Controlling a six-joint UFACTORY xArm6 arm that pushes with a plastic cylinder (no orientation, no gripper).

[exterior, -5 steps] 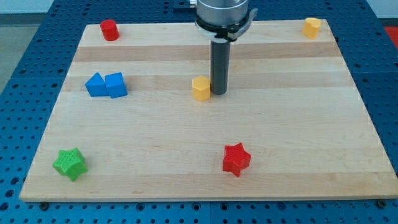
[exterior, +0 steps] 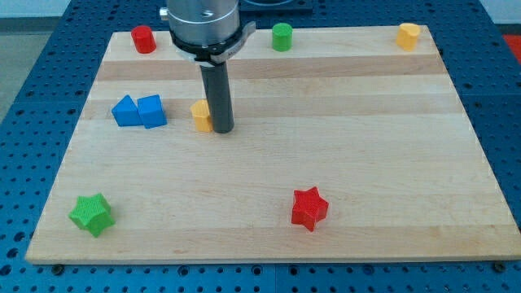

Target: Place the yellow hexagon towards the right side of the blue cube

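Note:
The yellow hexagon (exterior: 200, 115) lies on the wooden board, a short gap to the right of the blue cube (exterior: 151, 111). A blue triangular block (exterior: 124, 111) touches the cube's left side. My tip (exterior: 223, 129) stands against the hexagon's right side, and the dark rod partly covers that side.
A red cylinder (exterior: 144, 38) is at the top left, a green cylinder (exterior: 282, 36) at the top middle, a second yellow block (exterior: 408, 35) at the top right. A green star (exterior: 90, 214) lies bottom left, a red star (exterior: 308, 207) bottom middle.
My tip has moved left and pushed the yellow hexagon left, from the board's middle to near the blue cube. The green cylinder, hidden behind the arm before, now shows.

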